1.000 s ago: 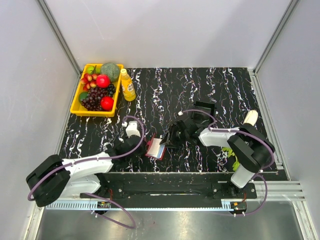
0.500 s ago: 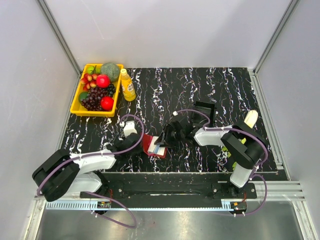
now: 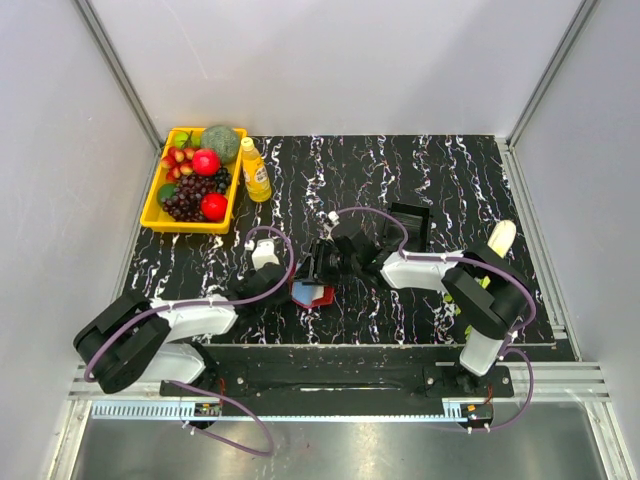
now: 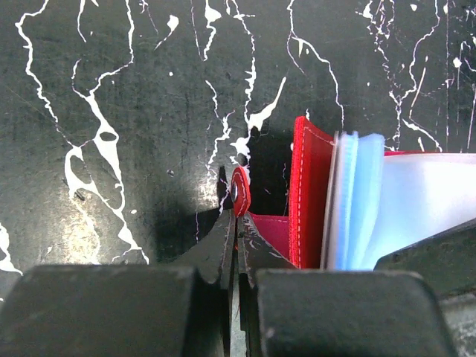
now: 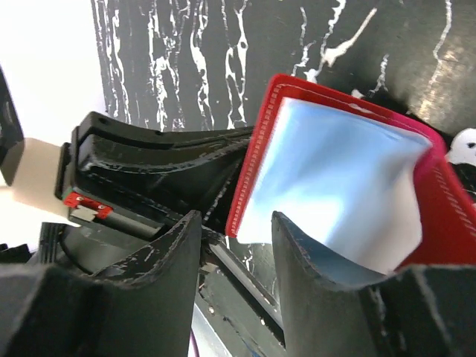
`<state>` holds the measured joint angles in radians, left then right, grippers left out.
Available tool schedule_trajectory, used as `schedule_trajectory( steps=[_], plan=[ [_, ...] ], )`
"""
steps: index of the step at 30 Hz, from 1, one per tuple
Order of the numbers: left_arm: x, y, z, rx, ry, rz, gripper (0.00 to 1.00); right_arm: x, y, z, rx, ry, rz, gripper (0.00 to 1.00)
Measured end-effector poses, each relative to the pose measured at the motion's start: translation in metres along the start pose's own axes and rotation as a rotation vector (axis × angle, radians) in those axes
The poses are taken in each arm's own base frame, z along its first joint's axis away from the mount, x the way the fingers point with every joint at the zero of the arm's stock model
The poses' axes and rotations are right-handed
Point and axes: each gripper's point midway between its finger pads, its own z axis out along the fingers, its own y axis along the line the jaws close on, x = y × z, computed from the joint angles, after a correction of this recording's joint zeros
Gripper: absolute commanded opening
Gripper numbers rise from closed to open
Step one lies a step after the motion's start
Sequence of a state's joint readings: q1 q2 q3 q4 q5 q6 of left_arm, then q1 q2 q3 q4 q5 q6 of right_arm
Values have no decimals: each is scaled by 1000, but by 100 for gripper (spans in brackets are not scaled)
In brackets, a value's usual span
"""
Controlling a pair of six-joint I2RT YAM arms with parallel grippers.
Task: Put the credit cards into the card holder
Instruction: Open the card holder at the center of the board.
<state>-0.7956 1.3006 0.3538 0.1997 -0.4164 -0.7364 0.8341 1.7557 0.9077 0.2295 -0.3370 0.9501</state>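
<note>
Card holder (image 4: 309,186) near-centre on table (image 3: 400,170), credit cards (image 5: 335,171) partly inside; left hand (image 4: 237,219) pinches its red edge; right hand (image 5: 234,238) at the cards, open, gripping nothing.

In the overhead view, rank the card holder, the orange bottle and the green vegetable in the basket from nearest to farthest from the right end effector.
From the right end effector:
1. card holder, just beneath it, table centre.
2. orange bottle, back left, beside the yellow basket.
3. green vegetable, in that basket's far corner.
</note>
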Motion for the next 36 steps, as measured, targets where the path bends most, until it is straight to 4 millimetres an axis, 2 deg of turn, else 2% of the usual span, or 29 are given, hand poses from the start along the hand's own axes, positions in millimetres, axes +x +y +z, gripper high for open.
schedule_trajectory(
  steps=[2,5,14,17,18,19,20,22,24,28,32,35,36],
  plan=[
    [0,-2,1,7,-1,-2,0,-1,6,1,-15,-4,-12,46],
    [-1,-2,1,9,-1,-3,0,-2,2,4,12,-9,-14,43],
    [0,-2,2,6,0,-6,0,2,-44,1,212,-27,1,37],
    [-1,-3,4,8,-2,-8,9,4,-60,-2,282,-25,-9,37],
    [-1,-4,4,9,-2,-8,18,6,-64,-3,297,-20,-15,37],
    [-1,-4,4,8,0,-6,31,6,-66,-3,307,-17,-20,37],
    [-2,-4,3,9,1,-7,36,6,-67,-3,316,-12,-26,38],
    [-3,-5,0,12,10,-3,36,4,-67,-2,345,-9,-48,43],
    [-1,-1,-5,1,24,8,43,-2,-64,-1,379,-24,-86,43],
    [-3,9,-19,-24,44,28,45,-8,-55,6,433,-29,-165,44],
    [-22,9,-35,-25,3,24,49,-8,-61,15,502,-8,-203,45],
    [-41,3,-48,19,-55,14,48,-8,-62,15,518,-4,-214,45],
    [-45,0,-51,37,-70,14,45,-7,-62,15,518,-5,-216,45]
  ],
)
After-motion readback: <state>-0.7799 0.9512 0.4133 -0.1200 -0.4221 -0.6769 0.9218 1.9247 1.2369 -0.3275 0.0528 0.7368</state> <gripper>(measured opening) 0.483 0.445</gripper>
